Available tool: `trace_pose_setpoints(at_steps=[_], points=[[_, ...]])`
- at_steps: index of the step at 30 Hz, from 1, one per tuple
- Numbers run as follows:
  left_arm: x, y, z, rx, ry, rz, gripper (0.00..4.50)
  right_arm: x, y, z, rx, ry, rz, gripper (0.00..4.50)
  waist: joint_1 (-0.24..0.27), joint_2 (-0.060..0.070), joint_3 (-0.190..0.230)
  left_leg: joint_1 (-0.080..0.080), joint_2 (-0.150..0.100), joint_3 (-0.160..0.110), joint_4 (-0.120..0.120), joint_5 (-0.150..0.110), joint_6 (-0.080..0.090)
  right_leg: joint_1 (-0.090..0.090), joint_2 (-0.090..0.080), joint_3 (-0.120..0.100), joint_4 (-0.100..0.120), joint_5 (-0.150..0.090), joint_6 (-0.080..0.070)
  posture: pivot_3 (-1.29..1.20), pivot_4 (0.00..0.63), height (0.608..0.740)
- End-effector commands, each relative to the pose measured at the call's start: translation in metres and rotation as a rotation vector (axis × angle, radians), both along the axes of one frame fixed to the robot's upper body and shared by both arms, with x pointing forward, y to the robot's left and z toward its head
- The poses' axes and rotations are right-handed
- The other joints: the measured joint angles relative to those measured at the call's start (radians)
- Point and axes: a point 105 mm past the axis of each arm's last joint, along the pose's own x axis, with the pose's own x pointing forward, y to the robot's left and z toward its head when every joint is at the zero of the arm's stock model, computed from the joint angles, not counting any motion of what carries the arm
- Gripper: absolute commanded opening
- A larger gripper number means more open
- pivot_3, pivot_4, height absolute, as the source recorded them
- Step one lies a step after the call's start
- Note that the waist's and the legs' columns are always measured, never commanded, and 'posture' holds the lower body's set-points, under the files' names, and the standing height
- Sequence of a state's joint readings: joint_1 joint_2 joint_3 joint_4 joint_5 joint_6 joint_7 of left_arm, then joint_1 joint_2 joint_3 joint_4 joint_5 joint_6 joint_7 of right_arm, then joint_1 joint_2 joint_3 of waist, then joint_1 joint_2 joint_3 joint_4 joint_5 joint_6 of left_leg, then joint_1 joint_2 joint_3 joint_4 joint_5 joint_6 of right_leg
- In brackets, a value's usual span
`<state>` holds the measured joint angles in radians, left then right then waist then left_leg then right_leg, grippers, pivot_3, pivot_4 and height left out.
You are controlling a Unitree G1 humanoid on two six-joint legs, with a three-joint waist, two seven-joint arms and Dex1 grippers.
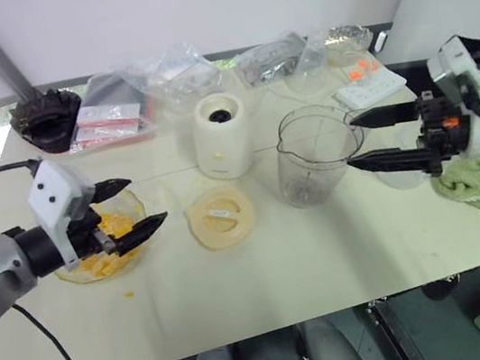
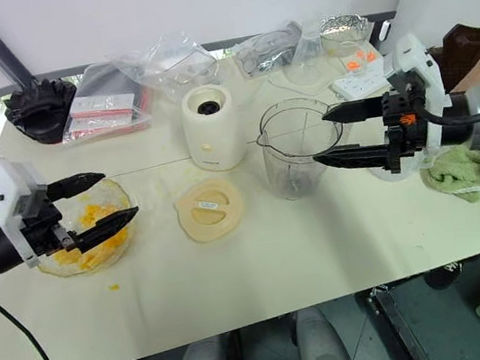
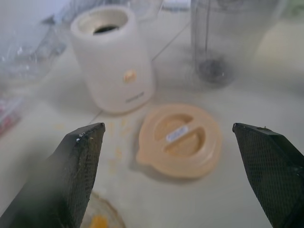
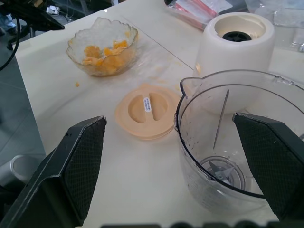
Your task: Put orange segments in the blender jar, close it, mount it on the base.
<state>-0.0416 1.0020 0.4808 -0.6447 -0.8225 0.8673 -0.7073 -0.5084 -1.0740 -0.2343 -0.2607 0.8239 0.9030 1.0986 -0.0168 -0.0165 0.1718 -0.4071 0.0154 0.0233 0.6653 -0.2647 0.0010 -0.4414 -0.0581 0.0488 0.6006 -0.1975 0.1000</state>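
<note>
Nothing is done yet: the orange segments [image 4: 102,56] sit in a glass bowl [image 4: 76,47] near the counter's left edge, the blender jar [image 4: 228,142] stands empty mid-counter, the lid [image 1: 219,217] lies beside it, the base [image 1: 222,135] stands behind; left hand [image 1: 131,208] and right hand [image 1: 360,140] gape apart, empty

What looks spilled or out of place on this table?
A stray bit of orange lies on the table just outside the glass bowl holding the orange segments. The lid lies flat beside the base, and the blender jar stands empty.
</note>
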Motion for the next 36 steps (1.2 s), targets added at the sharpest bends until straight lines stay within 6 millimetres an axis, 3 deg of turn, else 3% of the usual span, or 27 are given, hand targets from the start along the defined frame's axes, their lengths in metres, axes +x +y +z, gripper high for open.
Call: trace_pose_setpoints(at_steps=[1,12,20,27,36], points=[[0.001,0.011,0.008,0.019,-0.006,0.040,4.50,-0.003,0.007,0.011,0.003,-0.059,0.026,4.45,0.000,0.000,0.000,0.000,0.000,0.000,0.000,0.000,0.000,0.000,0.000,0.000,0.000,0.000,0.000,0.00,0.150,0.740],[0.024,0.079,-0.009,0.053,0.118,0.160,4.50,-0.022,0.022,0.007,0.057,-0.067,0.021,4.45,0.002,0.000,0.000,0.000,0.000,0.000,-0.001,0.000,0.000,-0.001,0.000,0.000,0.000,0.000,0.000,0.00,0.150,0.740],[0.044,0.107,-0.055,0.149,0.362,0.068,4.50,-0.039,0.040,0.001,0.139,-0.106,-0.019,4.45,0.003,0.000,0.000,-0.001,0.000,0.002,-0.001,0.000,0.000,-0.002,-0.004,-0.001,-0.001,0.000,-0.001,0.00,0.150,0.740],[0.071,0.116,-0.093,0.229,0.484,0.015,4.50,-0.049,0.046,-0.001,0.176,-0.142,-0.089,4.45,0.006,-0.001,0.000,-0.002,0.000,0.003,-0.002,0.000,0.000,-0.002,-0.005,-0.001,-0.002,0.000,-0.001,0.00,0.150,0.740],[0.100,0.097,-0.125,0.265,0.532,-0.022,4.50,-0.060,0.042,0.002,0.170,-0.152,-0.173,4.45,0.006,-0.008,0.000,-0.003,0.000,0.002,0.000,0.000,0.000,-0.001,-0.004,-0.001,-0.001,0.001,0.000,0.00,0.150,0.740]])
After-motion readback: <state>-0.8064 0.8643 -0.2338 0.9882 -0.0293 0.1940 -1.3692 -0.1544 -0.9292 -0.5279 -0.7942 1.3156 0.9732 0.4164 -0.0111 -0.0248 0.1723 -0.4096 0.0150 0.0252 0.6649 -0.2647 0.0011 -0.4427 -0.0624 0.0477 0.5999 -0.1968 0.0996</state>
